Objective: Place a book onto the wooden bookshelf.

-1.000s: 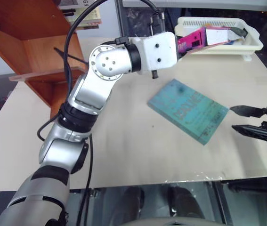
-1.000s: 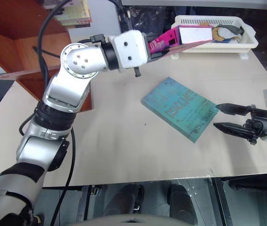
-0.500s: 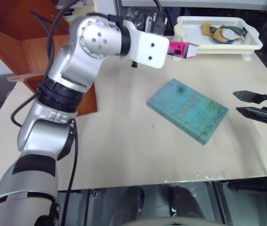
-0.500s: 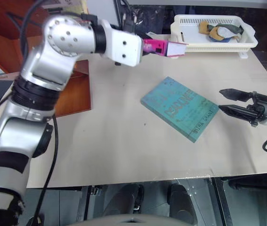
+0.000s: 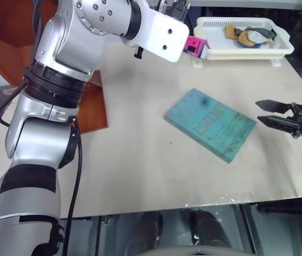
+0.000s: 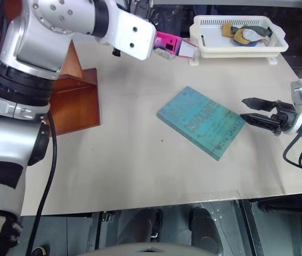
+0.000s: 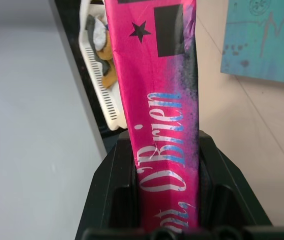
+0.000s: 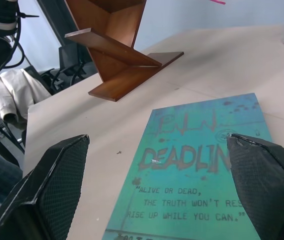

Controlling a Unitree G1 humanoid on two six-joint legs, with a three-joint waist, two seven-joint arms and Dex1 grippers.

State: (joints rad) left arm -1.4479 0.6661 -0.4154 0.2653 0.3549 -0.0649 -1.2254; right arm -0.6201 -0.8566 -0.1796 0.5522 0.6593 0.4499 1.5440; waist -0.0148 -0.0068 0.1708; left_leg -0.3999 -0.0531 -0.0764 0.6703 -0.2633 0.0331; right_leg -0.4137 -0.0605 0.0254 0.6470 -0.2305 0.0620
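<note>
Beige table (image 5: 140, 176) carries a reddish-brown wooden bookshelf (image 5: 89, 106) at its left edge; left hand (image 7: 167, 200) clamps a bright pink paperback book (image 7: 159, 100); right hand (image 5: 270, 113) spread wide, empty.

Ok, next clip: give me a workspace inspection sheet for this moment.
Surface: pale table, bare in front.
Job's things: pink book clamped in the left end effector, off the table; wooden bookshelf stands at the table's left edge.
Clutter: teal book flat mid-table; white basket tray at the far edge, small items inside.
Grippers: right end effector open, beside the teal book, empty.
Cables: black cable along the left arm.
Surroundings: chairs beyond the table.
</note>
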